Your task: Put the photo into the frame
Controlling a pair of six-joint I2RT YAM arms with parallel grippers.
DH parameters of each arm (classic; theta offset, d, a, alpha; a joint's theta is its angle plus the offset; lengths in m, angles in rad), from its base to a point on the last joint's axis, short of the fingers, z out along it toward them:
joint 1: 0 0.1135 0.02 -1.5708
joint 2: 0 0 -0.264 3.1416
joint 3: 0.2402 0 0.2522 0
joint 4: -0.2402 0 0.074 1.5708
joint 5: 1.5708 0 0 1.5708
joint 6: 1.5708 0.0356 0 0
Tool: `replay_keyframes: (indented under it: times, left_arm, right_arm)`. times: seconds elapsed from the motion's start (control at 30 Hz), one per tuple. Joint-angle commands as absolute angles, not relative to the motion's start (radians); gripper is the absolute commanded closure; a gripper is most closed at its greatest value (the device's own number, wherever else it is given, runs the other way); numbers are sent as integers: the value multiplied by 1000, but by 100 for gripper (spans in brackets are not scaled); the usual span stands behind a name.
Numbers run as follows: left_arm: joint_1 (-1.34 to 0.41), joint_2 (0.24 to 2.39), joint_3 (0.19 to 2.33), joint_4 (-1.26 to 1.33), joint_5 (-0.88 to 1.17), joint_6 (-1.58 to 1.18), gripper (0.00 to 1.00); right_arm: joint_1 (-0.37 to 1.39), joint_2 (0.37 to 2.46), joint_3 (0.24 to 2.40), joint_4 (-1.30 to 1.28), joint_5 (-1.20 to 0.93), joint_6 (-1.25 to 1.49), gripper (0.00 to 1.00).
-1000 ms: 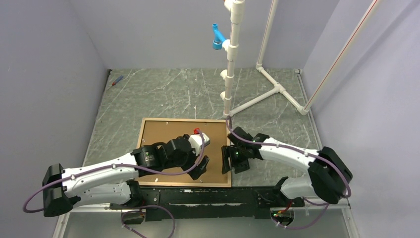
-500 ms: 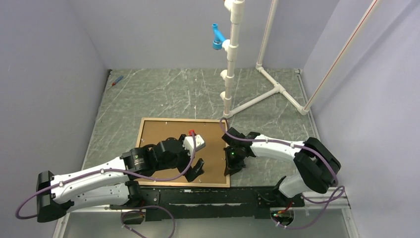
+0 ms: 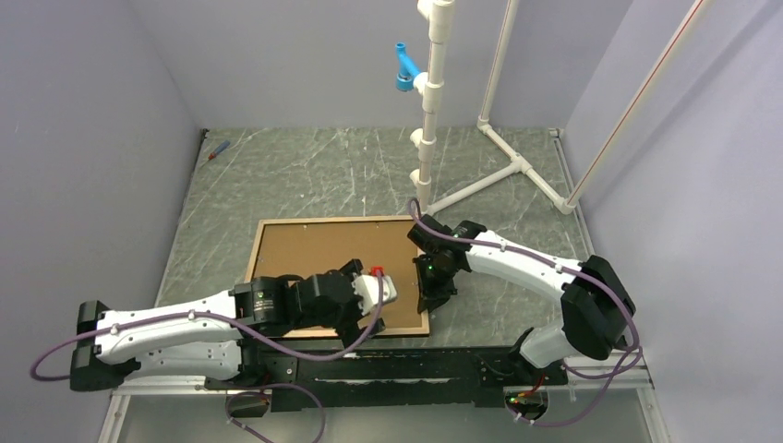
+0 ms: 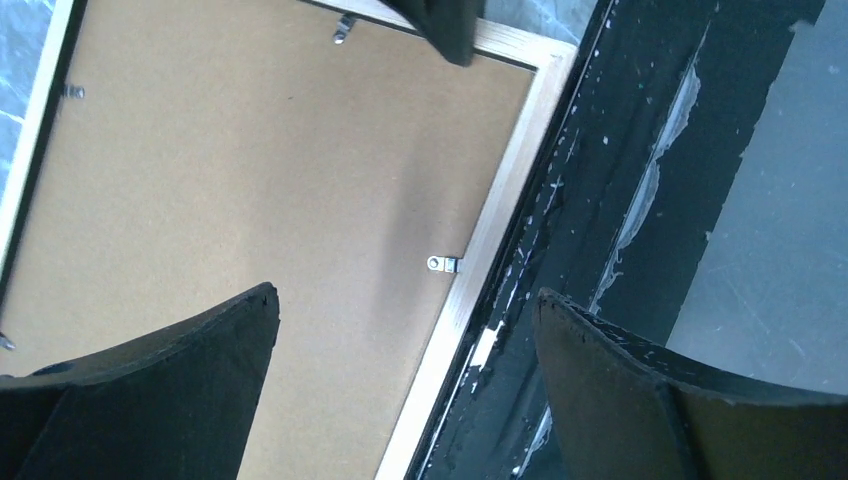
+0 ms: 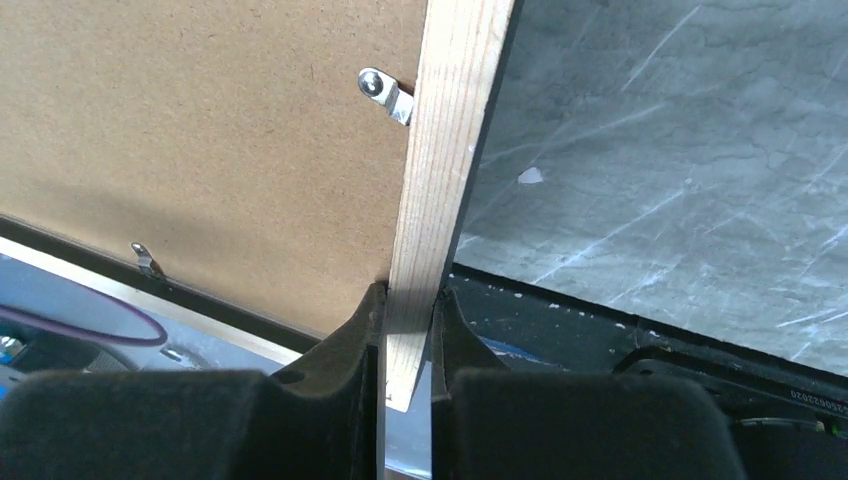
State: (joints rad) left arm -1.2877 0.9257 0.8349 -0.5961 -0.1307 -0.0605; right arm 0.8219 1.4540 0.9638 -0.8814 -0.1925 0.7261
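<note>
From above, I see the frame (image 3: pixel 343 221) lying back-up in the lower middle of the picture, on the table (image 3: pixel 305 175), with a brown board (image 3: pixel 309 254) filling it. The right gripper (image 3: pixel 432 297) sits at its right rail.

Left wrist: the left gripper (image 4: pixel 405 300) is spread wide over the frame's corner, gripping nothing.

Right wrist: the fingers (image 5: pixel 350 340) pinch the pale wooden rail.

Pipe stand (image 3: pixel 427 161) near frame (image 3: pixel 323 220) far corner
</note>
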Motion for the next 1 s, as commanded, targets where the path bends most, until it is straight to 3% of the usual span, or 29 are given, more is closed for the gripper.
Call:
replay_keyframes:
  times: [0.0, 0.23, 0.43, 0.57, 0.83, 0.97]
  left_arm:
    - [-1407, 993, 918, -683, -338, -12, 1]
    - [-1567, 1097, 966, -767, -546, -53, 1]
    - [-1658, 1210, 1024, -900, -737, -158, 7]
    - [-1685, 1316, 1058, -1013, -898, -262, 7]
    - [-1685, 1454, 1068, -1160, -1025, -391, 11]
    - [-1677, 1535, 1084, -1270, -1102, -500, 17]
  right_arm:
    - [792, 1406, 1102, -830, -206, 652, 100]
    - [743, 1409, 1204, -887, -280, 621, 100]
    - [723, 1439, 1279, -939, -310, 593, 100]
    - [722, 1433, 1282, -940, -339, 596, 100]
    - [721, 1401, 1260, -926, -380, 605, 100]
    - [722, 1383, 1250, -920, -389, 615, 100]
